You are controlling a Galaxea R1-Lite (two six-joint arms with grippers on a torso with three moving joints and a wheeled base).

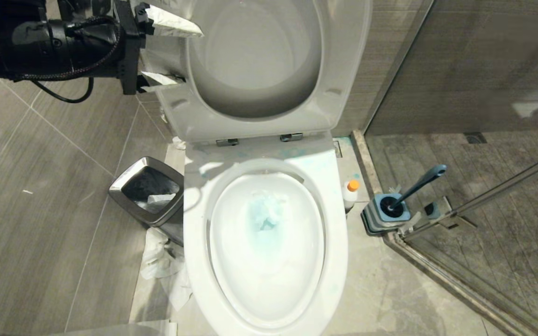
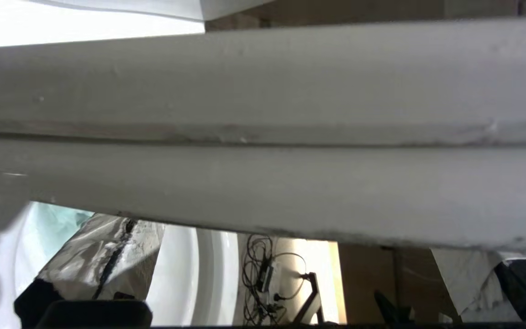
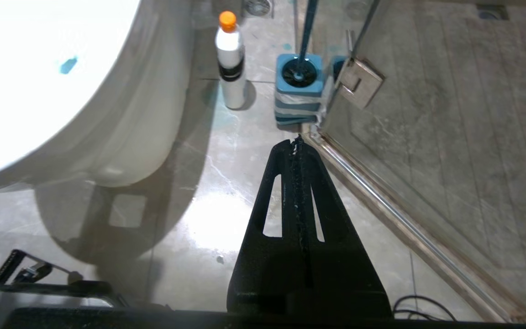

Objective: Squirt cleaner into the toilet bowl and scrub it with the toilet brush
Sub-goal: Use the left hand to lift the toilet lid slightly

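The toilet bowl (image 1: 266, 242) stands open, seat and lid (image 1: 269, 65) raised, with blue cleaner smeared inside it. Just beside the bowl's right rim the cleaner (image 1: 351, 193) stands upright on the floor, and right of that the toilet brush (image 1: 418, 185) leans in its holder (image 1: 387, 212) by the glass shower door (image 1: 484, 196). Left of the bowl sits a waste bin (image 1: 150, 193). The left end effector (image 1: 168, 53) is released, fingers spread at the raised lid's left edge. The right end effector (image 3: 297, 139) is clenched and empty, well short of the holder.
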